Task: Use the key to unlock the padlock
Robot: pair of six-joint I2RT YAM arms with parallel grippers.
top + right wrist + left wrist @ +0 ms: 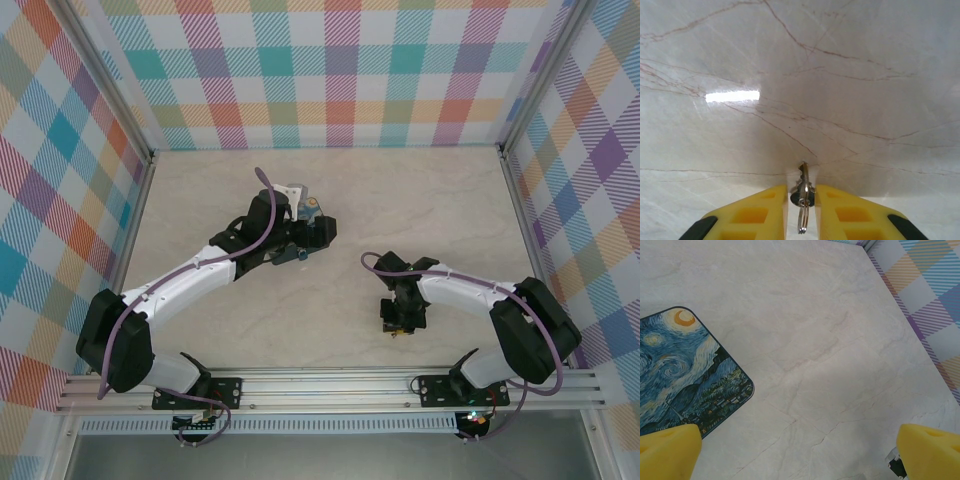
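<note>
Marble table [430, 200] first: it takes the middle of the top view, with plaid walls [340, 70] round it. My left arm [200, 275] reaches up toward centre-left of the frame and my right arm [470, 290] folds in at lower right. The two are well apart. I read that as staging, one arm to steady the lock and one to bring the key.

Tin [685, 370] next, the starry-night one, flat on the table at the left edge of the left wrist view. It's not my target; it just lies near the left finger.

Left gripper [797, 460]: yellow fingers [667, 452] sit at the two bottom corners of that view, spread wide with mostly bare marble between them. Spread like that, it's ready to take something, and I reckon that's the padlock. What I take for the padlock [312, 209] is a small blue bit just below that gripper in the top view, centre-left. It's too small to be sure.

Right gripper [803, 212]: at bottom centre of the right wrist view, pinched in on the key [803, 180]. The key stands on edge in the narrow gap, tip aimed at the table, its ring [803, 220] hanging at the bottom edge. Whether the tip touches the marble, I can't tell. Held by the head, the blade is free for a keyhole. The key is a sliver, so I judge any twist in the pinch could spoil the line-up.
</note>
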